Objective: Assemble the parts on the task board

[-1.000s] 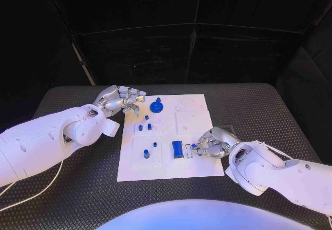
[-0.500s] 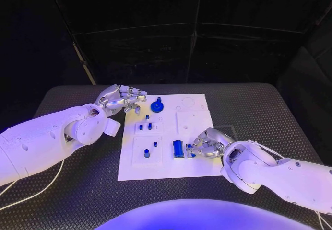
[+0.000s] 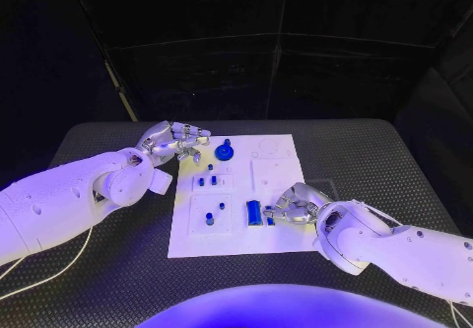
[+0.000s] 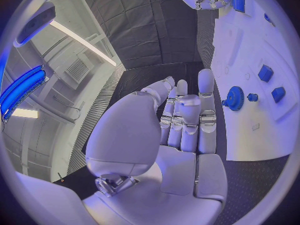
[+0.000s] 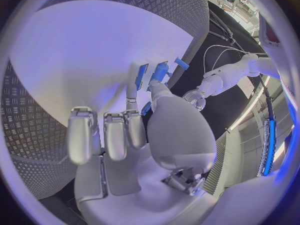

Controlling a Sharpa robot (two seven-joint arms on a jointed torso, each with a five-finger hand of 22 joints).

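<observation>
The right hand (image 3: 294, 205) lies low over the near right part of the board (image 3: 277, 236), its fingers curled toward a flat blue block (image 3: 253, 212) that lies just beside them. In the right wrist view a fingertip (image 5: 134, 88) and the thumb reach toward that block (image 5: 142, 75), and a small blue bit shows between thumb and finger, but I cannot tell whether the hand grips a part or merely touches it. The left hand (image 3: 174, 142) hovers at the far left corner of the board, over the black table (image 3: 118, 273), its fingers loosely apart and holding nothing; the left wrist view shows its fingers (image 4: 206, 100) straight and side by side with an empty palm. Just beside that hand, on the far part of the board, stands a blue gear (image 3: 225, 151) with a knob on top; in the left wrist view the gear (image 4: 235, 97) sits near the fingertips without touching them. Nearer the robot from the gear, two small blue pegs (image 3: 206, 181) stand side by side in a recessed square. In the next square toward the robot a tiny blue peg (image 3: 222, 205) and a larger blue peg (image 3: 208, 218) stand apart from each other. The flat block lies to the right of that square, with a smaller blue block between it and the right hand's fingers. The right half of the board carries faint circular and square outlines.
</observation>
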